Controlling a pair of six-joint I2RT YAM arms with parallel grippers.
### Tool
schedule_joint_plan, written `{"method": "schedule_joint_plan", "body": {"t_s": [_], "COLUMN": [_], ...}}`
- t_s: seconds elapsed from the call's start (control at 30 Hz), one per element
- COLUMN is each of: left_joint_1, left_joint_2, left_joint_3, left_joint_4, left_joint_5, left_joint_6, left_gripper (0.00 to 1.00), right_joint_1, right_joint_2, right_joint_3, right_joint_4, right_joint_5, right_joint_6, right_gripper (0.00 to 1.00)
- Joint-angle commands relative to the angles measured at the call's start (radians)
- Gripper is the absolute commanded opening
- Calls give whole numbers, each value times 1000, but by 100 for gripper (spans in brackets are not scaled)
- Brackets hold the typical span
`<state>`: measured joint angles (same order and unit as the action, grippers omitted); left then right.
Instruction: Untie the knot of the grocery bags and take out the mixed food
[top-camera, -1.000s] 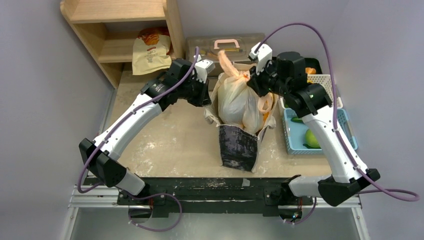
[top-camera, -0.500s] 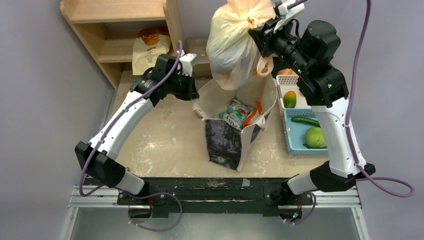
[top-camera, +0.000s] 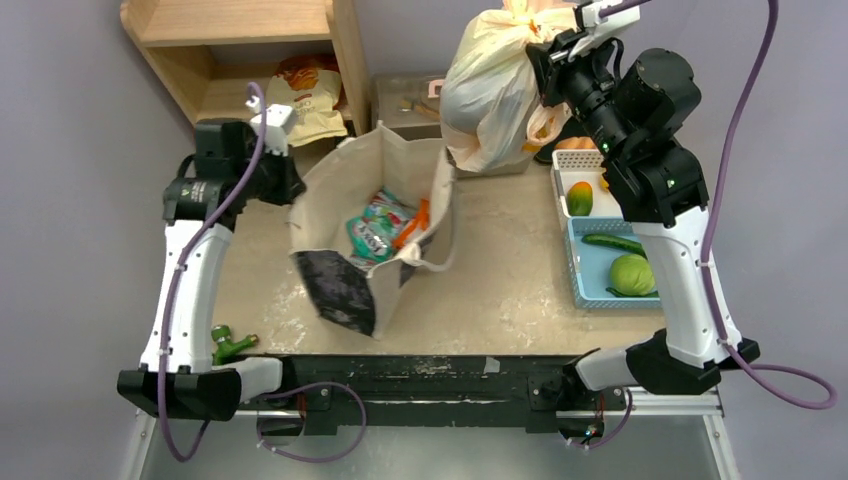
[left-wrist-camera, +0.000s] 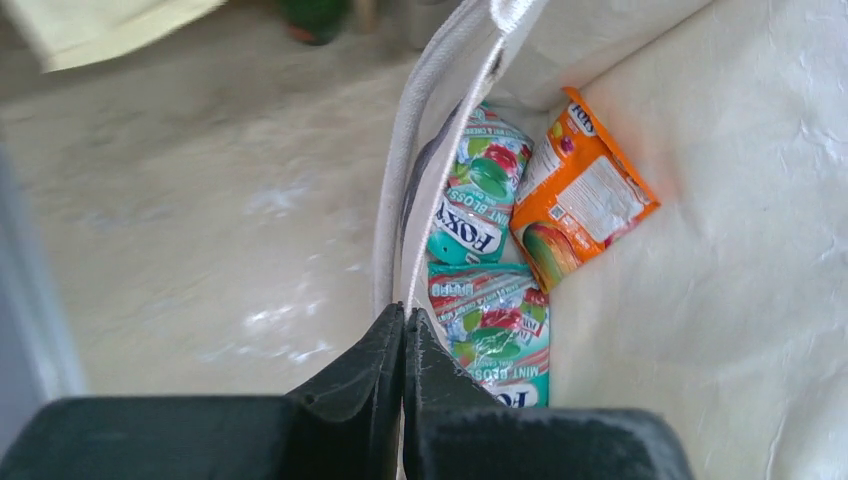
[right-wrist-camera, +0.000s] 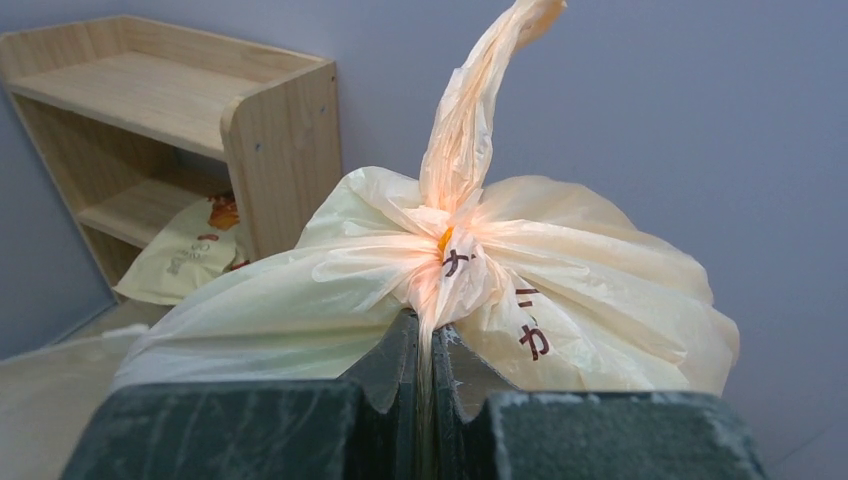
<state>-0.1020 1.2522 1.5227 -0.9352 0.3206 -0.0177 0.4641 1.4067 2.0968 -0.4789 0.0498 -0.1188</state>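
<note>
The grocery bags (top-camera: 490, 95) hang above the tabletop (top-camera: 500, 290) at 1 o'clock, long axis vertical, with the knot (right-wrist-camera: 445, 245) on top and its tail pointing up. The right fingers (right-wrist-camera: 395, 345) are clamped on plastic at the knot. The left fingers (left-wrist-camera: 380, 340) are pinched together on the canvas tote (top-camera: 330, 190) rim at 10 o'clock. Snack packets (left-wrist-camera: 475, 215) lie inside it, and a basket (top-camera: 600, 265) sits at 3 o'clock.

Left arm (top-camera: 185, 280) stands tall at left side, elbow up high, wrist turned inward. Left gripper (left-wrist-camera: 403, 318) pinched tight. Right arm (top-camera: 682, 270) reaches high and far back, wrist bent toward middle. Right gripper (right-wrist-camera: 425, 328) up top, also pinched tight.
</note>
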Motion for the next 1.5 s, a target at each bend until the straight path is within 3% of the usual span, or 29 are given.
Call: {"method": "schedule_joint_plan", "body": {"t_s": [0.0,0.27,0.63,0.9,1.1,1.13,1.23,1.27,1.37,1.47], "left_joint_1": [203,538,807,930,941,940,941,941,938,913], "left_joint_2": [-55,78,226,300,306,307,333,332,288,195], "left_joint_3": [33,164,324,427,442,454,537,557,581,557], "left_joint_4": [2,27,44,37,44,38,-64,-90,-143,-119], "left_joint_5": [17,70,34,-87,-129,-137,-113,-103,9,131], "left_joint_6": [210,275,360,396,427,424,425,420,429,417], "left_gripper": [0,0,0,0,0,8,63,75,95,100], "right_joint_1": [0,1,1,0,1,0,1,1,0,0], "right_joint_2": [-61,-82,-134,-190,-210,-213,-224,-230,-250,-265], "right_joint_3": [-44,-125,-229,-364,-445,-456,-499,-522,-586,-646], "right_joint_4": [152,146,120,120,111,106,92,87,72,64], "right_joint_5": [49,47,53,34,-24,-39,-74,-83,-125,-161], "right_joint_6": [-40,-36,-39,-43,-22,-17,-11,-8,-5,2], "right_gripper": [0,0,0,0,0,0,0,0,0,0]}}
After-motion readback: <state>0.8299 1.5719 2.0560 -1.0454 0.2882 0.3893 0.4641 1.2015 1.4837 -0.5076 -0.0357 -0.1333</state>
